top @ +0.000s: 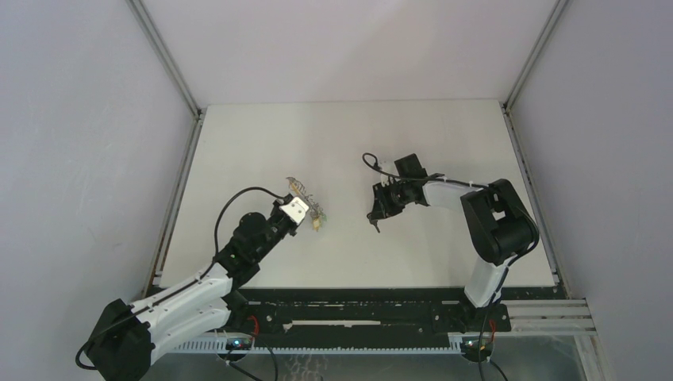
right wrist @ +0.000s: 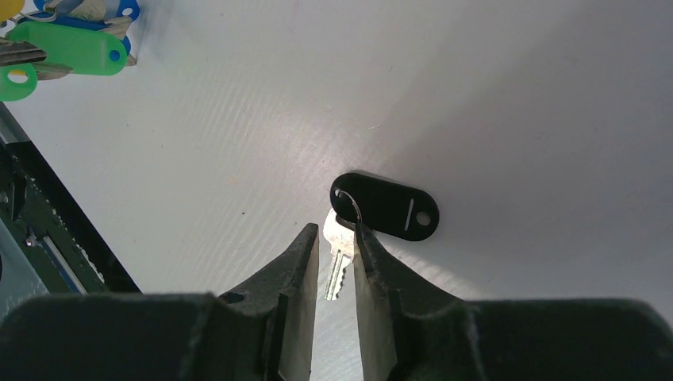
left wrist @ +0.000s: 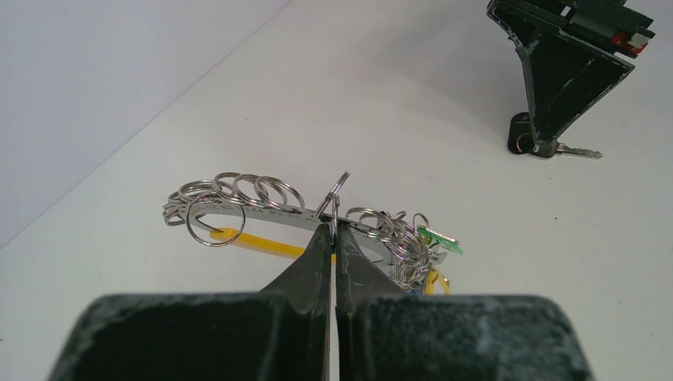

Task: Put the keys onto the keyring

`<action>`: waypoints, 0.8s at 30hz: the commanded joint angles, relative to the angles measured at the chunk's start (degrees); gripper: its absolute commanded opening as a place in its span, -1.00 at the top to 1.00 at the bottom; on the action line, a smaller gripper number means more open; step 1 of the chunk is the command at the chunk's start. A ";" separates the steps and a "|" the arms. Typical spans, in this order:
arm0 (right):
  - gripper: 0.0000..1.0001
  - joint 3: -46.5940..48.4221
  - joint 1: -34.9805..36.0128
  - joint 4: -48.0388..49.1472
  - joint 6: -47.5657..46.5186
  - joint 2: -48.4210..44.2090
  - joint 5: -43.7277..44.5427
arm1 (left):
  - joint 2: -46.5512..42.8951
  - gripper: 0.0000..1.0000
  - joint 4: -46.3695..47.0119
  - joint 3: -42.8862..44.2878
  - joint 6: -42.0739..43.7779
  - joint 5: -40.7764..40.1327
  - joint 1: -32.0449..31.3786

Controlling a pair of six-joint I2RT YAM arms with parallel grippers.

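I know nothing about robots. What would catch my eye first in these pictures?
A glittering keyring, crowded with small rings and green, blue and yellow tags, is pinched in the left arm's fingers, left of the middle of the white table. To its right, the right arm's fingers point down around a small silver key with a black tag, lying on the table.

My jaws were scuffed matt black plastic, the keyring [left wrist: 262, 213] polished metal, the key [right wrist: 382, 208] silvery metal with a glossy black plastic tag, the desk [right wrist: 516, 119] matt white.
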 commanded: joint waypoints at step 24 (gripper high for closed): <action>0.52 2.73 -0.36 3.03 1.67 1.48 1.33 | -0.70 1.00 3.79 0.44 -0.79 1.01 0.29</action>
